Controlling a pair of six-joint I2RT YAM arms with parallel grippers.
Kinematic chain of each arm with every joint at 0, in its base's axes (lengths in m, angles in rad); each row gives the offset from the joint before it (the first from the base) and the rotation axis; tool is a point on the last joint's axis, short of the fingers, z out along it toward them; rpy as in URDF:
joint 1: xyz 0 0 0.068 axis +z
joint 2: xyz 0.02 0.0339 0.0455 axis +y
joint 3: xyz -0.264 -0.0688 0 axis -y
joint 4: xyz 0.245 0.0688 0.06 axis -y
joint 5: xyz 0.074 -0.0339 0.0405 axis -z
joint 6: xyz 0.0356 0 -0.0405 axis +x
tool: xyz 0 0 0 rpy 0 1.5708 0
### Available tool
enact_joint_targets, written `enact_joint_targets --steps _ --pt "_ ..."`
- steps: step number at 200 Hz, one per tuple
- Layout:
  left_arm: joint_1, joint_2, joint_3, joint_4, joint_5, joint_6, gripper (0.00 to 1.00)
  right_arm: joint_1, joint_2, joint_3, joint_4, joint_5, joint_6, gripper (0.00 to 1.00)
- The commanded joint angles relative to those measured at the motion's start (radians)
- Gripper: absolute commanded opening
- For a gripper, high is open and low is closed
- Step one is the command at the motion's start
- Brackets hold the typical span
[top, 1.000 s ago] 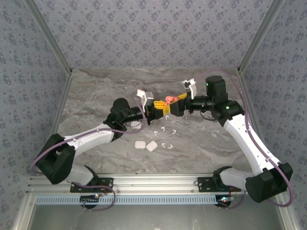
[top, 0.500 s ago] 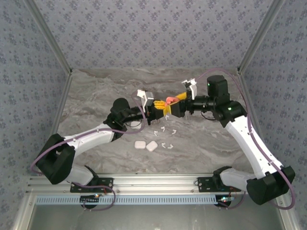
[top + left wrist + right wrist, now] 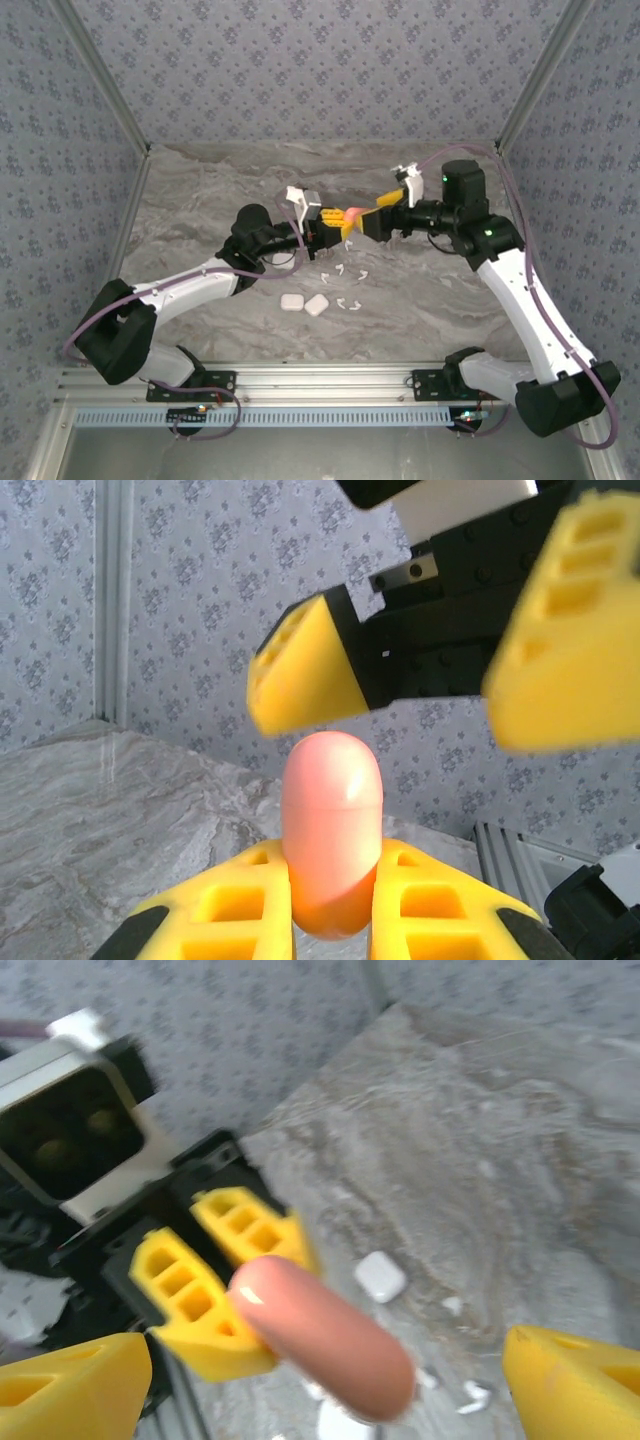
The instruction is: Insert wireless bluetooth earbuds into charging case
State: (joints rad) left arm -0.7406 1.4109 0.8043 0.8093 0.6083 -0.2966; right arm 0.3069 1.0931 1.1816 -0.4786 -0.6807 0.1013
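**Up above the table: pink case pinched, other claw wide open**

Above the grey marble-look table (image 3: 190,215), the left gripper (image 3: 335,885) is clamped tight on the bottom end of a glossy pink pill-shaped case (image 3: 332,815). The case sticks up out of the yellow fingers, and a thin seam line runs round it near the top. The right gripper (image 3: 325,1385) faces it with its yellow fingers spread wide. The case's free end sits in the gap between them, and neither finger looks to be touching it, so that claw has hold of nothing.

Down on the table, two white cases (image 3: 304,303) lie side by side, touching or nearly so. The little white earbuds (image 3: 349,303) are scattered loose just beside and behind them, none in a case. Any print on them is too small to read.
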Motion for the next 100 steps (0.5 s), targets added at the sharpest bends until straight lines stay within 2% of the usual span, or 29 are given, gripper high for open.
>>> enact_joint_targets --steps 1,32,100 --pt "0.01 -0.037 0.042 -0.066 -0.039 0.044 0.0 -0.074 -0.089 -0.072 0.086 0.137 0.08 0.96" --pt "0.081 -0.051 0.066 -0.218 -0.067 0.023 0.0 -0.154 -0.182 -0.185 0.178 0.174 0.16 1.0" --pt "0.358 0.138 0.114 -0.395 -0.096 -0.261 0.0 -0.256 -0.274 -0.375 0.236 0.239 0.302 1.0"
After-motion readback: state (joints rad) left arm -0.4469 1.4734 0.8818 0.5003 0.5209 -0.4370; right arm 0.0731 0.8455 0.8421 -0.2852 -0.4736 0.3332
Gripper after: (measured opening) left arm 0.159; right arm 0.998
